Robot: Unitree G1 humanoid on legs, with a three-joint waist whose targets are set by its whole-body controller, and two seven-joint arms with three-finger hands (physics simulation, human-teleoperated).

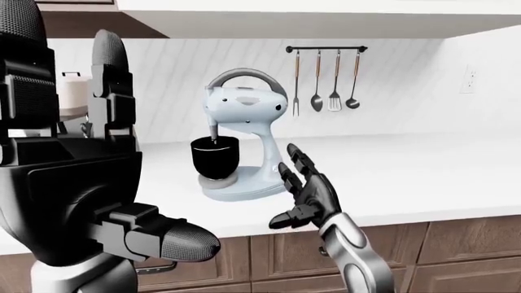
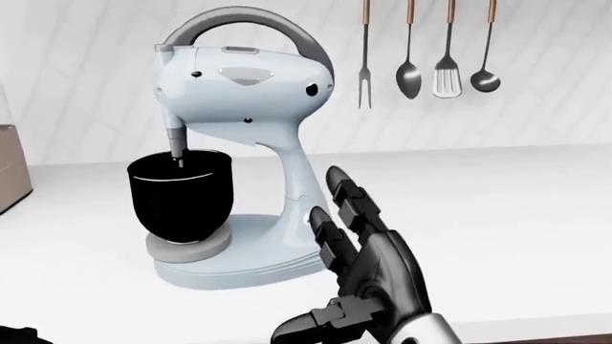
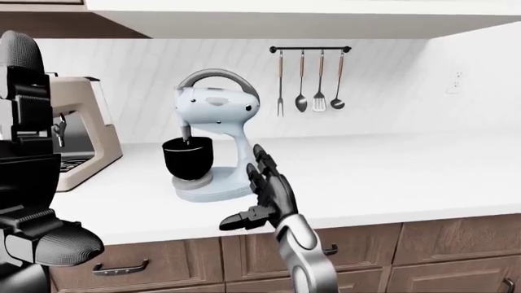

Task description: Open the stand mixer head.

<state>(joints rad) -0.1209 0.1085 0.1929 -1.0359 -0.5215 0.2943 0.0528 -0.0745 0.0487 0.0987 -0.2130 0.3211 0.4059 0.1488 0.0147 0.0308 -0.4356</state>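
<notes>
Right hand: the right hand (image 2: 368, 265) rises from the bottom centre of the head view, fingers (image 2: 346, 192) spread apart and pointing up, thumb out to the left, holding nothing.
Gap to mixer: the fingertips stand just beside the mixer's neck, at its lower right; whether they touch it cannot be told.
Left hand: the left hand (image 1: 73, 177) fills the left side of the left-eye view, very close to the camera, fingers upright and apart, empty, well away from the mixer.
Mixer: the mixer (image 2: 244, 143) sits on the white surface (image 2: 497, 208), left of centre in the head view, with a grey arched handle on top.
Mixer head: the mixer head (image 2: 244, 89) is down, its beater shaft reaching into the black bowl (image 2: 180, 197).
Wall: four utensils (image 2: 425, 50) hang at upper right.
Progress: the head is not yet raised; judging from this, reaching it and tilting it up are both left.
</notes>
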